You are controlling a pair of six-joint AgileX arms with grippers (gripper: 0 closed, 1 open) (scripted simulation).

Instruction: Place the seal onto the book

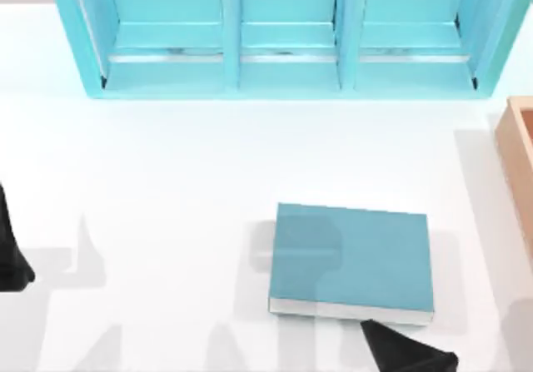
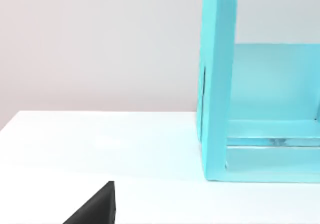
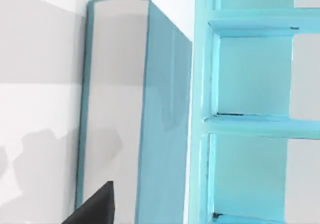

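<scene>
Grippers first, nearest to us: our right gripper [image 1: 408,351] sits at the near edge of the top view, just beside the front page edge of the flat teal-blue hardcover book [image 1: 350,260], and we cannot tell how its fingers stand or whether they carry anything. Our left gripper [image 1: 12,255] is parked at the table's left edge, well apart from the book, fingers likewise unreadable. The book lies flat on the white table [image 1: 166,205], right of centre, cover up and bare; we cannot find the seal, so we judge the placing not yet done. To do this step well, we'd say: come over the middle of the cover, lower straight, base flat, and release only once it rests. Beyond, the large light-blue shelf unit [image 1: 283,39] stands along the far side, with a tan wooden box [image 1: 518,139] at the right edge; best to keep clear of both.
</scene>
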